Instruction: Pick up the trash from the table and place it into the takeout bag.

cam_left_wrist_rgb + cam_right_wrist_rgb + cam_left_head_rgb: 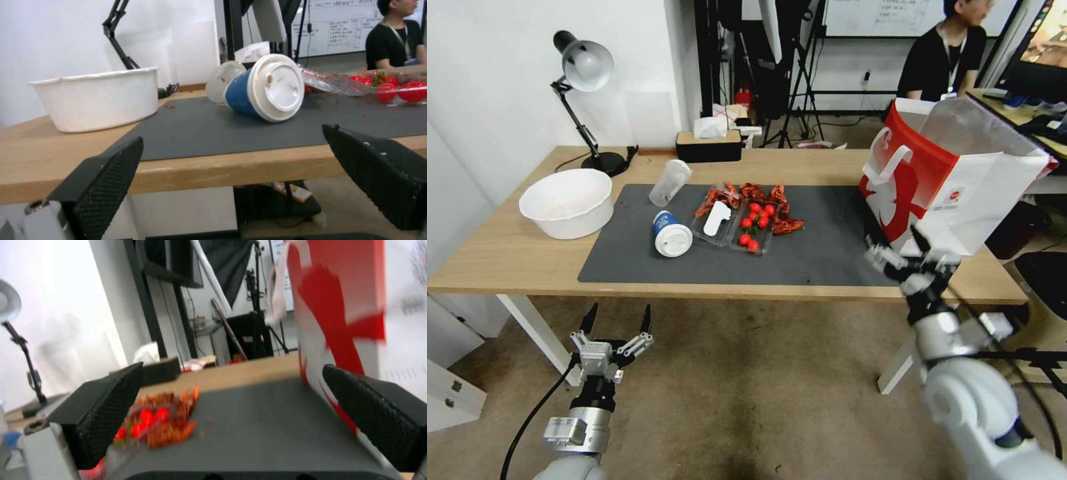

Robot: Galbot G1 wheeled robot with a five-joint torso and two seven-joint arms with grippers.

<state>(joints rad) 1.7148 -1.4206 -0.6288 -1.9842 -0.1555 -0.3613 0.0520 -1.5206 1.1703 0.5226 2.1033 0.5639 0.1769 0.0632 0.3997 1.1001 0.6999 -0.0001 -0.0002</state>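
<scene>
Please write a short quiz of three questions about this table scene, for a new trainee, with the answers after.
1. True or false: the blue-white lidded cup stands upright on the dark grey mat.
2. Which thing lies nearest the large white plastic bowl? A. the takeout bag B. the clear plastic cup C. the clear tray of cherry tomatoes
3. Fill in: the left gripper is held in front of the table's front edge, its fingers ____.

Key
1. False; it lies on its side.
2. B.
3. Open. The right gripper, beside the bag, is open too.
</scene>
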